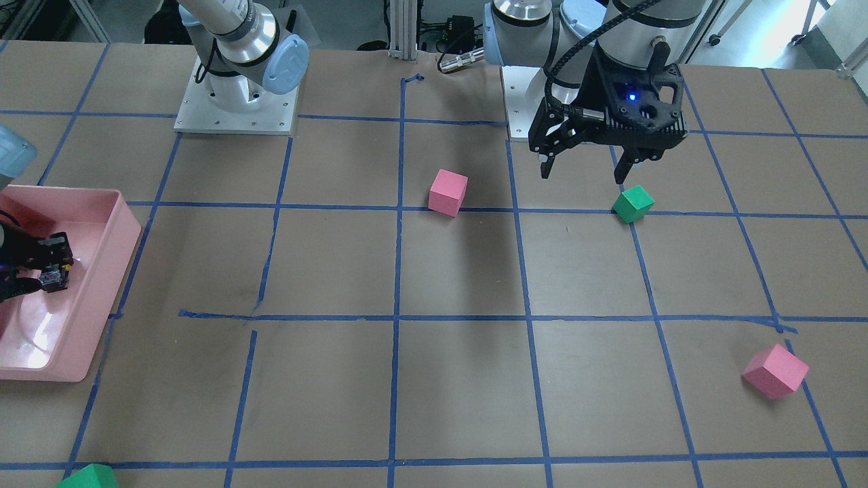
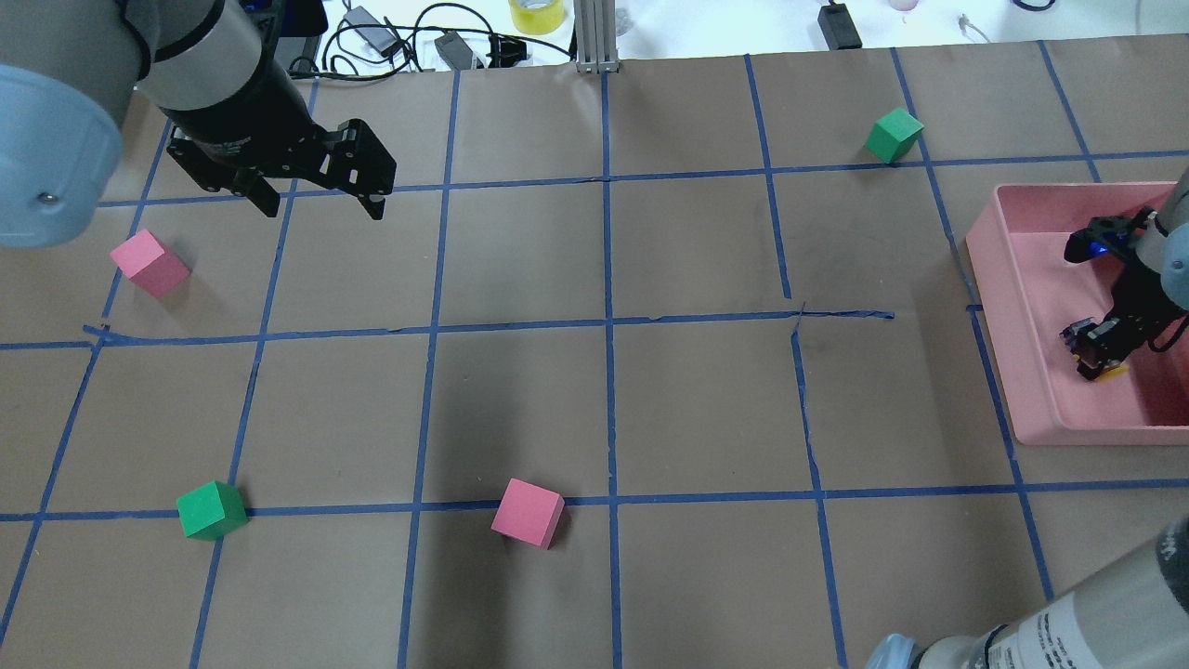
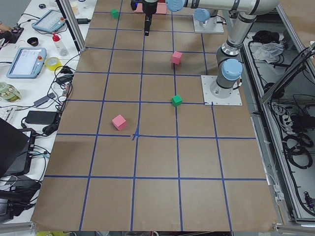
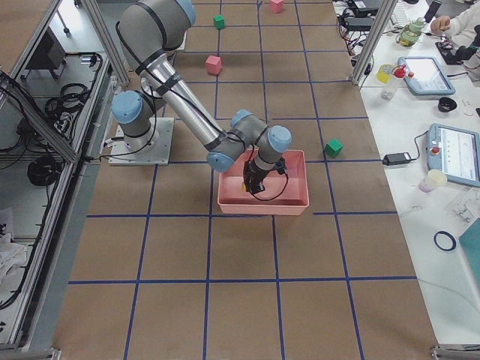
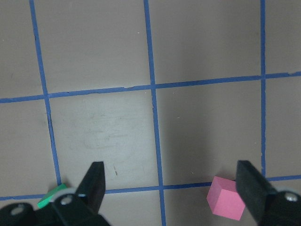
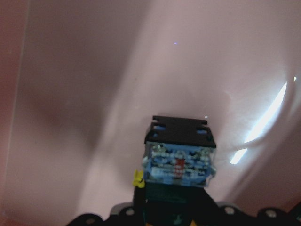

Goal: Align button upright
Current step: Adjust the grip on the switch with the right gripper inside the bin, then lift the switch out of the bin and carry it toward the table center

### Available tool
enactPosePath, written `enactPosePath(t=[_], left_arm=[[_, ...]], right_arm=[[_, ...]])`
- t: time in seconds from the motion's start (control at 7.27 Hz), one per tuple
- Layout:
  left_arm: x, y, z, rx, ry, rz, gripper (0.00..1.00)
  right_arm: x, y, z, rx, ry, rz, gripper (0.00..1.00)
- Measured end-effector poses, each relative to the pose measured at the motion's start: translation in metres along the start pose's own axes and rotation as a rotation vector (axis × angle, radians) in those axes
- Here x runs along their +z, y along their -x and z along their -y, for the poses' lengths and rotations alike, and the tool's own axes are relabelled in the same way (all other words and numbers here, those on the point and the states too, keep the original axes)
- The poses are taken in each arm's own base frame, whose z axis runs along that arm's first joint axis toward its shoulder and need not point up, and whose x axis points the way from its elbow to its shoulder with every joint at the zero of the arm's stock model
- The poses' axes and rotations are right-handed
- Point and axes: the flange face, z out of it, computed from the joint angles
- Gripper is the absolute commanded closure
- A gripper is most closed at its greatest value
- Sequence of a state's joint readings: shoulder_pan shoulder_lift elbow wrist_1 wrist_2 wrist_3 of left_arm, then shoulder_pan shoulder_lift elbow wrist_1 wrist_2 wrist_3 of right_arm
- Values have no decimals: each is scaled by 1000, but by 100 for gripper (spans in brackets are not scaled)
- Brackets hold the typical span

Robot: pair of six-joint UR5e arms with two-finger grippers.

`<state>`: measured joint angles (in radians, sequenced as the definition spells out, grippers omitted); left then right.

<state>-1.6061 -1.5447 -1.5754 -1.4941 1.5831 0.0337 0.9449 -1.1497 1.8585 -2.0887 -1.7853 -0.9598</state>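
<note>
**Right gripper [image 2: 1096, 351] clamped on the button [image 6: 178, 162] inside the pink tray [image 2: 1012, 279] on the table's right side**

The gripper reached down into the tray with its jaws closed on the button's blocky base. The terminal face was turned toward the wrist camera and only a sliver of yellow showed, so the cap's tilt could not be told. Holding the base probably left the cap free to be turned upward. Bare tray floor lay ahead of the button, whose visible sides stood apart from the tray's walls. The left gripper [image 1: 582, 175] hung open and empty near the table's robot-side edge, just beside a green cube [image 1: 633, 203]. It was well apart from the tray, with a pink cube [image 1: 447, 192] lying between them.
</note>
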Motion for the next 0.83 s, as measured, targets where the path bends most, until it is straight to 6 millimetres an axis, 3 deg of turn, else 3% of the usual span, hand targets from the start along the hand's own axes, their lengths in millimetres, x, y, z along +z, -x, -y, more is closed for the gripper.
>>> enactPosePath(t=[0.41,0.69,0.83], left_arm=[[0,0,0,0,0,0,0],[0,0,0,0,0,0,0],[0,0,0,0,0,0,0]], right_arm=[[-25,-6,1,46,-36,-27,100],[-56,-1,-1,93,-46,-29,100],[-81,4,1,113,-50,-26,100]])
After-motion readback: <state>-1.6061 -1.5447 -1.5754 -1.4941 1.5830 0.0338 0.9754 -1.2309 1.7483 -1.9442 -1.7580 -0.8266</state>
